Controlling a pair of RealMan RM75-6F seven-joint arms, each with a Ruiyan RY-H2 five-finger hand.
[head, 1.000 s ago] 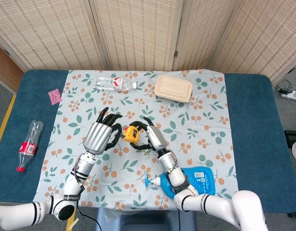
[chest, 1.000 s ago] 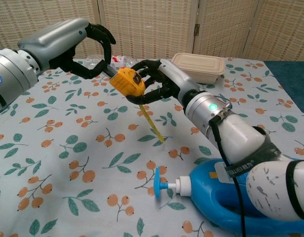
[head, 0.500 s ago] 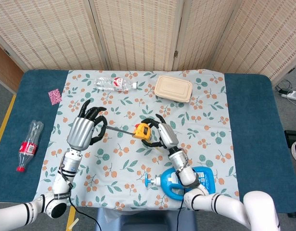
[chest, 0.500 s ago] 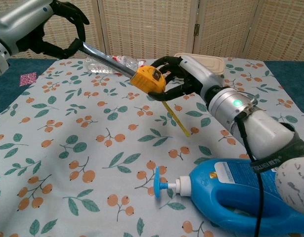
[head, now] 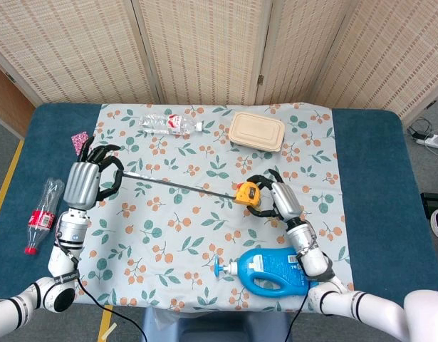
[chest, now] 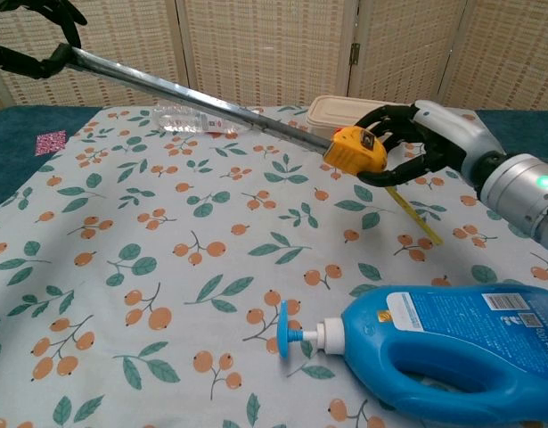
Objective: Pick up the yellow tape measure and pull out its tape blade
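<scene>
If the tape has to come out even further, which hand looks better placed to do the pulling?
Probably the left hand. It pinches the end of the blade, with open table beyond it to draw away. The right hand grips the tape measure and seems best used as the anchor.

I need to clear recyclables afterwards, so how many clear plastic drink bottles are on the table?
2. One bottle lies on the floral cloth at the far side; the other lies on the blue table at its left edge.
</scene>
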